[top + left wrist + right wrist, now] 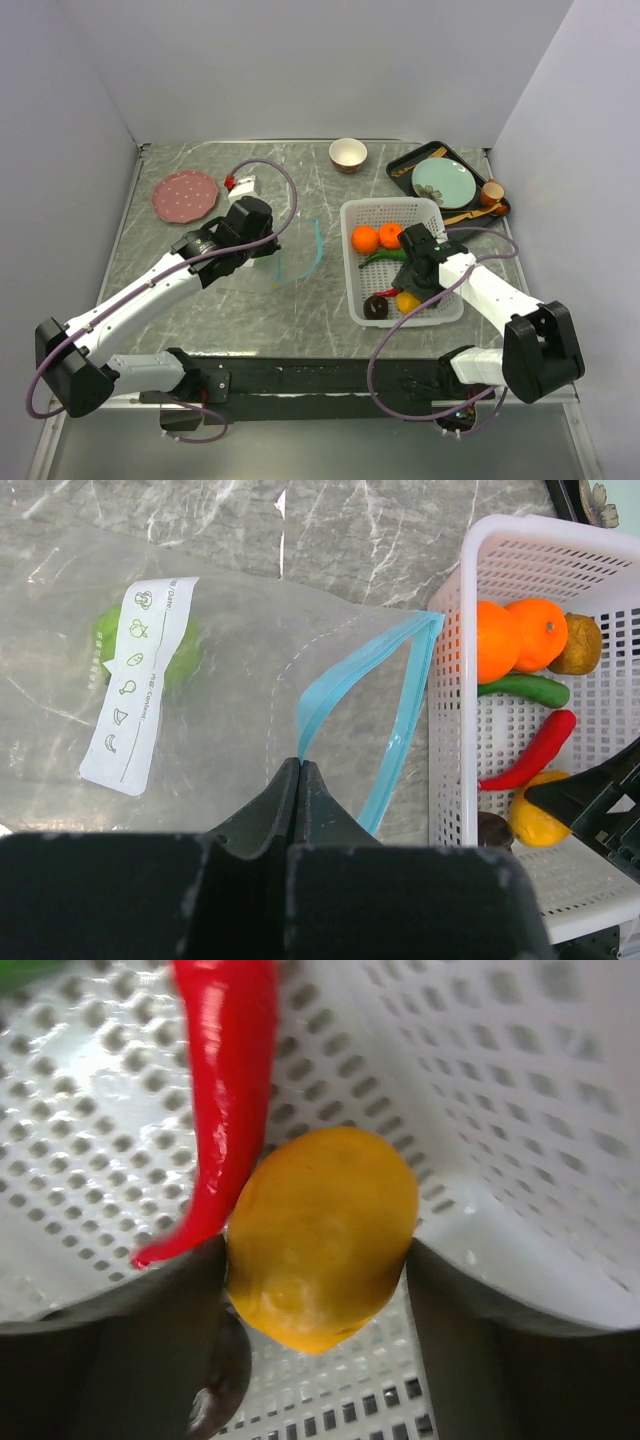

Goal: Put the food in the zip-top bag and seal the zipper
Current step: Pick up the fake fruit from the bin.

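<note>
The clear zip-top bag (230, 680) lies left of the white basket (450, 730), mouth open, with a green round fruit (150, 645) inside. My left gripper (300, 765) is shut on the near side of the teal zipper (345, 675). My right gripper (315, 1250) is down in the basket with a finger touching each side of the yellow-orange fruit (320, 1235). The red chili (225, 1080) and the dark donut piece (215, 1390) lie beside it. Two oranges (495, 640), a kiwi (578, 645) and a green chili (525, 688) fill the basket's far end.
A tan bowl (347, 154) stands at the back centre. A pink plate (185, 194) lies back left. A black tray (400, 165) at the back right holds a teal plate (443, 183) and a small cup (492, 191). Grey walls close in the table.
</note>
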Robot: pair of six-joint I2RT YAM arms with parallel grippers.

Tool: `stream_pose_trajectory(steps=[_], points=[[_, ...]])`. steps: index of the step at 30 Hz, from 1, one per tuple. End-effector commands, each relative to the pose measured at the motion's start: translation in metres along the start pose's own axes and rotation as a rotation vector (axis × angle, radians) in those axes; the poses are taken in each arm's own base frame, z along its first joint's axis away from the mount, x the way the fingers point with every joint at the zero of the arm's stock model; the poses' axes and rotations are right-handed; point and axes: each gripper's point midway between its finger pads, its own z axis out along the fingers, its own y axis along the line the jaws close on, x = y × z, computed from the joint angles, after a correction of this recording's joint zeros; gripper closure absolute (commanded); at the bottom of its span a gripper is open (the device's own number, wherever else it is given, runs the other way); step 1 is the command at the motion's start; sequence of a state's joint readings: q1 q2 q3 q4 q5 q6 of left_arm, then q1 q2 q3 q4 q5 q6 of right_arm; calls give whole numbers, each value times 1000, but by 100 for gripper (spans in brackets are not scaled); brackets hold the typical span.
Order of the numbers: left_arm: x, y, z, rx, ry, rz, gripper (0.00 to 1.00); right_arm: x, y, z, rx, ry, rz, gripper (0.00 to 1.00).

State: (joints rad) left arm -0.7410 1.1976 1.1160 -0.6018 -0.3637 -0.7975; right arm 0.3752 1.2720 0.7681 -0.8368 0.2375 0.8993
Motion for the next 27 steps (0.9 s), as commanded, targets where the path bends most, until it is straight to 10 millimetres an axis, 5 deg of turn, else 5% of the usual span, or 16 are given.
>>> stream_pose_trajectory(steps=[1, 15, 27], points=[[-6, -2, 3, 10, -20, 1, 99, -14, 26, -3, -125, -47, 18, 39], [-2, 3, 5, -1, -13, -16, 99, -56, 96, -38, -391, -142, -94, 48], [1, 3, 7, -1, -7, -30, 99, -67, 131, -75, -594, -165, -89, 48]])
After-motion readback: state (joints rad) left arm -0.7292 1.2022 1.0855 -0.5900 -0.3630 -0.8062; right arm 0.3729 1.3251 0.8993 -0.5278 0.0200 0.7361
